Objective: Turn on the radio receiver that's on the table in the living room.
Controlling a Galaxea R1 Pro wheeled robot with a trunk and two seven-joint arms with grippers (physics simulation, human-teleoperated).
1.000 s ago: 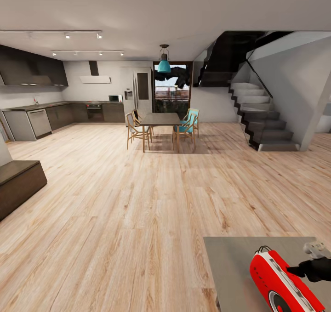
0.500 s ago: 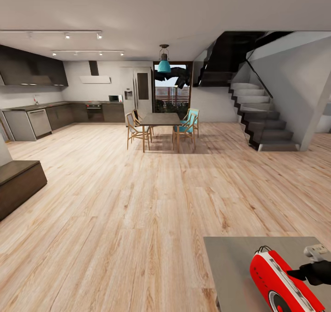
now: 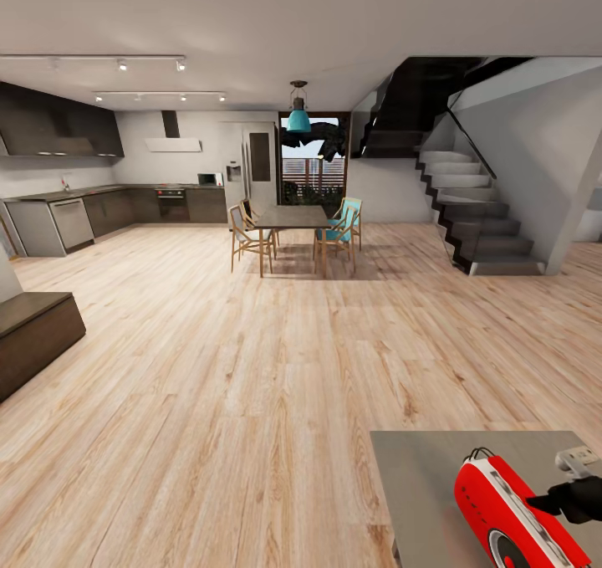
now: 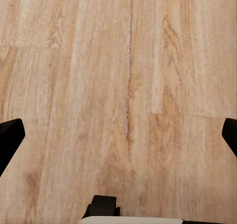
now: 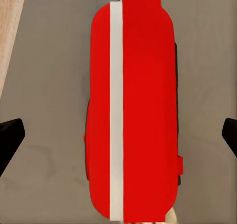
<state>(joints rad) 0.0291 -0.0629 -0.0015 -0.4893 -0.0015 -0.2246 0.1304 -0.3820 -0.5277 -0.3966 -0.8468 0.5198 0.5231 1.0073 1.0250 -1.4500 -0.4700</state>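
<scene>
On the table [image 3: 418,484]: the radio receiver [image 3: 510,514] — at the grey top's near right part.
Long axis: runs from the far handle end toward the robot, slanting right.
Look: red, rounded corners, white band — round dial on its face.
Right gripper [image 5: 118,135]: fingers spread wide, radio between them, directly ahead, untouched.
Left gripper [image 4: 118,135]: spread, over wood floor [image 4: 123,85].

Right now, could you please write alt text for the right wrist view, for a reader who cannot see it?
A red radio receiver with a white band along its length stands on a plain grey table, seen from close above. The two dark fingertips of the right pincer sit wide apart at the picture's edges, not touching the radio. A strip of wooden floor shows at one corner.
</scene>
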